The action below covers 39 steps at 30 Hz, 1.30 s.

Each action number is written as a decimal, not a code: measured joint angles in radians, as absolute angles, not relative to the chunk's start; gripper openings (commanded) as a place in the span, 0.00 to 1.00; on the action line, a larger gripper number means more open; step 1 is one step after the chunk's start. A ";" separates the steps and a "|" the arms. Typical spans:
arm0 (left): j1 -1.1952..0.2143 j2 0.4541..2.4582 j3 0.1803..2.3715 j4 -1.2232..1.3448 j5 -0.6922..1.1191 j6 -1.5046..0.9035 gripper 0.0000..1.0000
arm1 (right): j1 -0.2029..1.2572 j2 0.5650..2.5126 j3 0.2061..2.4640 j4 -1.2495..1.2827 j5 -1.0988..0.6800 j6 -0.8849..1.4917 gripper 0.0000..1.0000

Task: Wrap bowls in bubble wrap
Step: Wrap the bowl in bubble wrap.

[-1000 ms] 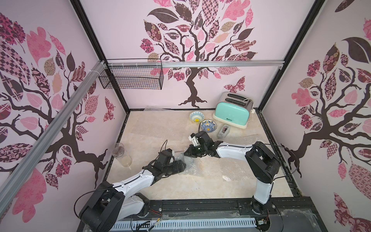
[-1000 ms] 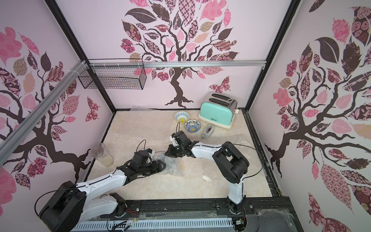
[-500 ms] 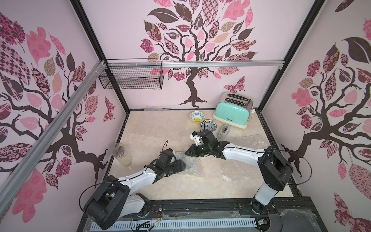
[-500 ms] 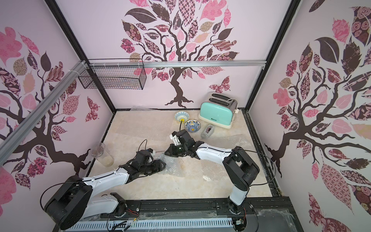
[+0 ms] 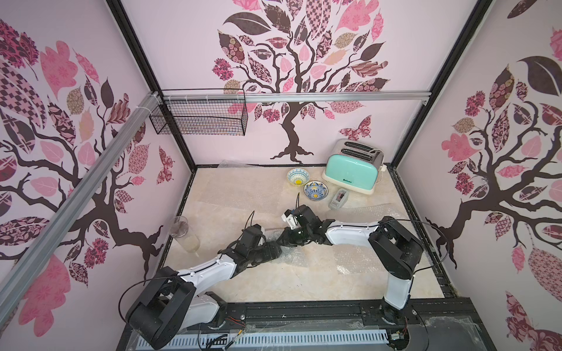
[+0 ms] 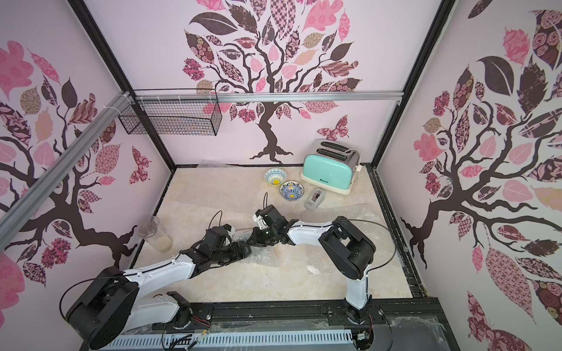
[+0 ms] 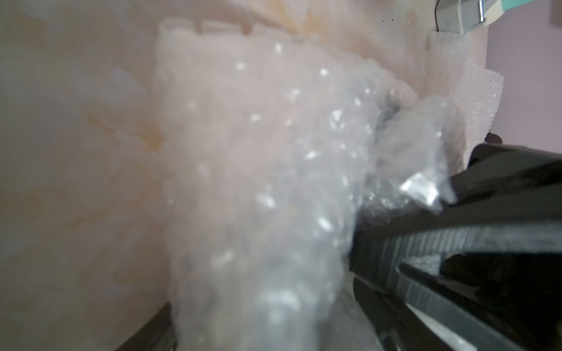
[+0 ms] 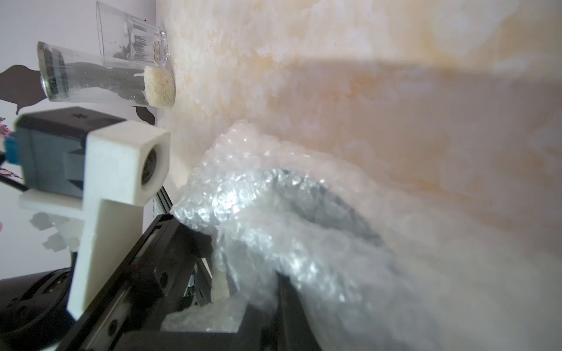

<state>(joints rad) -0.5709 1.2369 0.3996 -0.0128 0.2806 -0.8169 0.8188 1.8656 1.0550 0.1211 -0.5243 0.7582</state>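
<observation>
**Top views.** The left gripper (image 5: 277,245) comes in from 8 o'clock and the right gripper (image 5: 284,240) from 3 o'clock. Their tips nearly touch at the middle of the table (image 5: 228,197). A crumpled bundle of the bubble wrap (image 5: 292,258) lies just beside that meeting point, trailing away toward 5 o'clock. Both top views show the same arrangement (image 6: 247,245) (image 6: 253,240). Two bare bowls (image 5: 298,177) (image 5: 316,191) stand at 1 o'clock from the grippers, well apart from them and nearer the right arm. No third bowl lies in the open.

**Left wrist view.** The bubble wrap (image 7: 267,170) fills the frame at close range. The right gripper (image 7: 453,194) has its jaws drawn together on a fold of the wrap. The left gripper's own jaws are buried in the sheet, so I cannot tell whether they are spread or closed.

**Right wrist view.** The wrap (image 8: 243,194) drapes over the right gripper and touches the tip of the left one. A dark curved form (image 8: 334,197) shows through the sheet. It may be a bowl, but this is unconfirmed.

**Assessment.** The bundle sits between the two tips, equally near both arms. Its loose length runs toward 5 o'clock. The next fold likely depends on drawing that length back over the centre.
</observation>
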 measured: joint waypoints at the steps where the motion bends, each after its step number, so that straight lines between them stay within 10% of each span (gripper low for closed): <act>1: -0.571 1.224 0.397 -0.024 0.279 -0.814 0.88 | 0.819 1.866 1.055 0.124 -0.525 0.759 0.11; 14: -0.411 0.892 0.417 -0.235 0.271 -0.841 0.96 | 0.823 1.866 1.054 0.123 -0.523 0.728 0.16; 31: -0.380 1.343 0.568 -0.126 0.384 -0.807 0.98 | 0.831 1.865 1.053 0.095 -0.524 0.618 0.21; 39: -0.380 1.430 0.585 -0.078 0.406 -0.785 0.81 | 0.836 1.863 1.053 0.083 -0.521 0.594 0.23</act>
